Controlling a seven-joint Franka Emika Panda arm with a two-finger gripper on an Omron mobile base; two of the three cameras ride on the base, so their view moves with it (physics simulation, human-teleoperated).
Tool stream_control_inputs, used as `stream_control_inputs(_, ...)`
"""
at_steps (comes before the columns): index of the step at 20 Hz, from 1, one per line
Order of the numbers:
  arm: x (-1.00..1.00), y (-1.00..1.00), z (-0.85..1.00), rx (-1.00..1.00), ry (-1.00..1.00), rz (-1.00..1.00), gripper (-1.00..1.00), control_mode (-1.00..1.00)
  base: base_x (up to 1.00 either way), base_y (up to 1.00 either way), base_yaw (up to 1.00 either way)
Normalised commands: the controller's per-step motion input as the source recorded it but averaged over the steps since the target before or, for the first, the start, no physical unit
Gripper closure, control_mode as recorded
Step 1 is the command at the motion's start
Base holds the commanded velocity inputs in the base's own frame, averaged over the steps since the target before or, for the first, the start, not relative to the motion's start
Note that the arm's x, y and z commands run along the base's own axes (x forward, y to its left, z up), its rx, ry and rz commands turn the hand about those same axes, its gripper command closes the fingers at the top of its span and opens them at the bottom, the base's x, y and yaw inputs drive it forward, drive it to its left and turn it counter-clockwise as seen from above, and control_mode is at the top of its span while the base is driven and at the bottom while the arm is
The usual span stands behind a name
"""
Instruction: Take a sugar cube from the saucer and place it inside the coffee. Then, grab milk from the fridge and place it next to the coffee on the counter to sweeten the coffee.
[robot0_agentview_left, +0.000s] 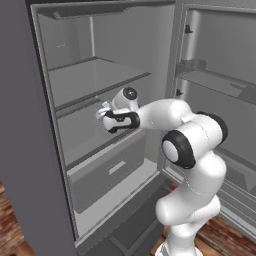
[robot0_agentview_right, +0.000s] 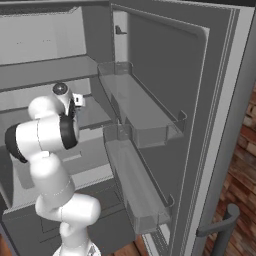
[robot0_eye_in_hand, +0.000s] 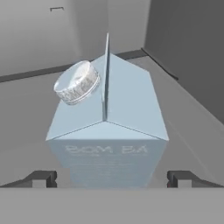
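Nearest the hand camera stands the milk (robot0_eye_in_hand: 107, 131), a pale blue carton with a gabled top and a round silvery cap (robot0_eye_in_hand: 77, 82) on its left slope. It sits upright on a grey shelf (robot0_eye_in_hand: 26, 127) inside the fridge (robot0_agentview_left: 30, 150), close to the shelf's front edge. The gripper (robot0_eye_in_hand: 111, 178) is spread wide, one dark fingertip (robot0_eye_in_hand: 41, 178) on each side of the carton's lower body, neither visibly touching it. In the left base view the arm (robot0_agentview_left: 170, 117) reaches into the open compartment at middle-shelf height, above a grey drawer (robot0_agentview_left: 107, 172). In the right base view the open door (robot0_agentview_right: 165, 100) carries two bins (robot0_agentview_right: 145, 120), one above the other.
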Motion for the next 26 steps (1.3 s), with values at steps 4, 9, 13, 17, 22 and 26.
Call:
stream_control_inputs(4,0.3,0.0,-0.07,0.0,0.0,0.0,-1.0,-1.0,0.0,0.0,0.0)
stream_control_inputs(9,0.23,0.01,-0.12,0.0,0.0,0.0,1.0,-1.0,0.0,0.0,0.0)
stream_control_inputs(13,0.18,0.01,-0.13,0.0,0.0,0.0,1.0,-1.0,0.0,0.0,0.0)
stream_control_inputs(17,-0.04,0.0,0.0,0.0,0.0,0.0,1.0,-1.0,0.0,0.0,0.0)
stream_control_inputs(22,-0.7,-0.11,0.0,0.0,0.0,-0.01,1.0,-1.0,0.0,0.0,0.0)
stream_control_inputs(26,-1.0,-0.26,0.04,0.04,0.0,-0.07,1.0,-1.0,0.0,0.0,0.0)
